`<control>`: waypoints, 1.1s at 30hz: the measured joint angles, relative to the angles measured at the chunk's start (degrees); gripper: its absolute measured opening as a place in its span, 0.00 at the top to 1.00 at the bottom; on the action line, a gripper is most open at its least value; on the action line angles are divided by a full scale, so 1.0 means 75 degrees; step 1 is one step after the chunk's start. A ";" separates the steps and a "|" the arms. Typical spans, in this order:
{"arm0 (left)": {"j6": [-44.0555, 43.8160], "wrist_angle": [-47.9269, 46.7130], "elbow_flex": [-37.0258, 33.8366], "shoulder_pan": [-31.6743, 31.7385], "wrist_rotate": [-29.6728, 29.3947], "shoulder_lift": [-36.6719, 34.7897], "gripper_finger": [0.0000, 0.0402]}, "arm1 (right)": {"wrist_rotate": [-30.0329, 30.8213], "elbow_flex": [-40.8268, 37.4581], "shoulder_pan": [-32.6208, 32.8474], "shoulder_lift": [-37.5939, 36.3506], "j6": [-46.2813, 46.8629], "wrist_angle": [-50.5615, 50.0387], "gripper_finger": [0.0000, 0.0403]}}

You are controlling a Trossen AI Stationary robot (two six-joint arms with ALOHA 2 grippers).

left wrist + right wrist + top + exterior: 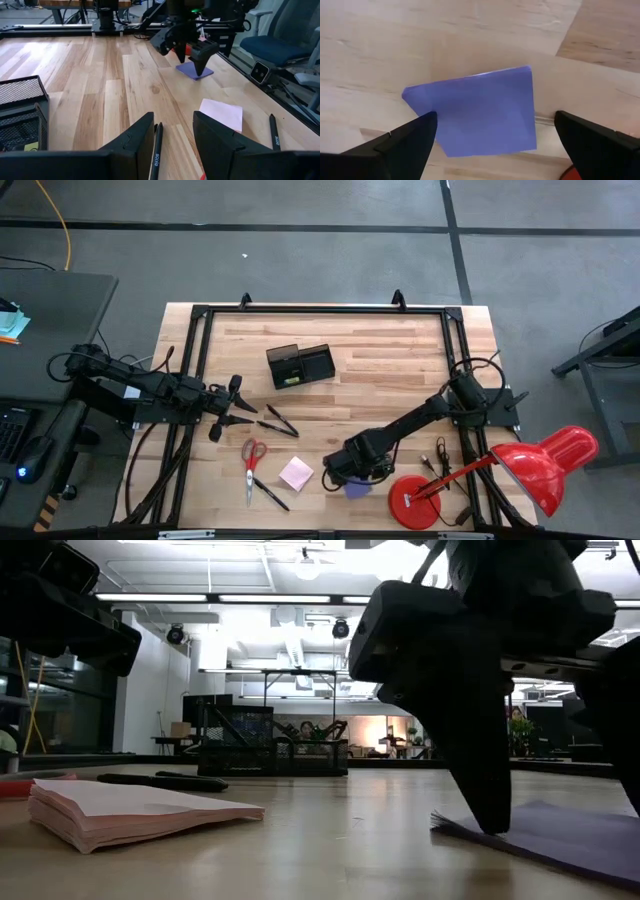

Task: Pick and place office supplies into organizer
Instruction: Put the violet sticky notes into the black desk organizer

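Right gripper (495,132), fingers spread wide, straddles the purple pad (477,110) lying flat on the table (400,360) near the lamp base (412,502); closing may merely slide or curl the thin pad.

Small illegible print on pen (156,152)
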 joint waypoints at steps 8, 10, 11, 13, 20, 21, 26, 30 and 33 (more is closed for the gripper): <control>0.0002 -0.0001 0.0000 -0.0001 0.0000 -0.0003 0.70 | 0.1255 0.0879 0.0208 0.0080 -0.0552 -0.0846 0.01; 0.0000 0.0000 0.0000 0.0000 0.0000 0.0000 0.70 | 0.1276 0.0942 0.0230 0.0070 -0.0616 -0.0960 0.01; 0.0000 0.0000 0.0000 0.0000 0.0000 0.0000 0.70 | 0.1296 0.0956 0.0249 0.0070 -0.0613 -0.0983 0.01; 0.0000 0.0000 0.0000 0.0000 0.0000 -0.0003 0.70 | 0.1380 0.1000 0.0276 0.0068 -0.0527 -0.0970 0.01; 0.0001 -0.0003 0.0000 -0.0002 0.0000 -0.0003 0.70 | 0.1323 0.1071 0.0295 0.0400 -0.0624 -0.0981 0.01; 0.0000 -0.0005 0.0000 0.0000 0.0000 0.0000 0.70 | 0.1247 0.1144 0.0290 0.0479 -0.0724 -0.1032 0.01; 0.0000 -0.0003 0.0000 -0.0001 0.0000 0.0000 0.70 | 0.1294 0.1410 0.0295 0.0633 -0.0931 -0.1244 0.01; 0.0003 -0.0003 0.0000 0.0000 0.0000 0.0000 0.70 | 0.1518 0.1422 0.0304 0.0636 -0.0729 -0.1275 0.01; 0.0001 -0.0003 0.0000 -0.0003 0.0000 -0.0001 0.70 | 0.1511 0.1369 0.0295 0.0633 -0.0701 -0.1247 0.01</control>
